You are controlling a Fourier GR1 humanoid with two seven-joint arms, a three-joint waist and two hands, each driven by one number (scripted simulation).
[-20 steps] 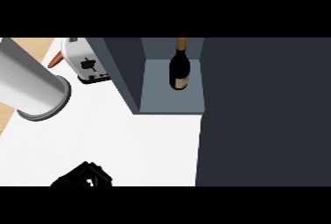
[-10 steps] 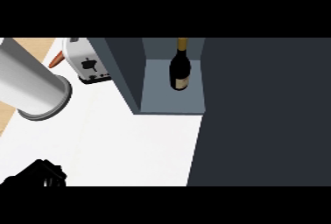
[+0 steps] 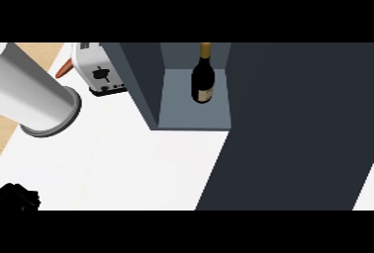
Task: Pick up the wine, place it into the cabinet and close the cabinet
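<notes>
**Wine bottle standing in the open cabinet**

Head view: Only a small black piece of a hand (image 3: 18, 196) is seen, at the lower left corner. It is cut off by the edge of the view. Which hand it is cannot be told, and it cannot be told whether its fingers are straight or curled. Nothing is seen in it. The other hand is not seen at all.

A big dark door (image 3: 292, 128) fills the right side of the view and runs out past the top and the bottom. What lies behind it is hidden. A thick grey tube (image 3: 33, 99) comes in from the left edge, and its far end is cut off. Something orange (image 3: 64, 69) peeks out from behind the toaster (image 3: 99, 71); too little of it is shown to name it.

The wine (image 3: 202, 79) is inside the cabinet (image 3: 146, 84), on the grey-blue shelf floor. It is stood upright. In this view its long side runs up and down, with the gold-topped neck pointing to the top edge and the wide base toward the white worktop (image 3: 124, 163). The very top of the neck is cut off.

A pale label is seen low on the bottle. No words on it can be read.
</notes>
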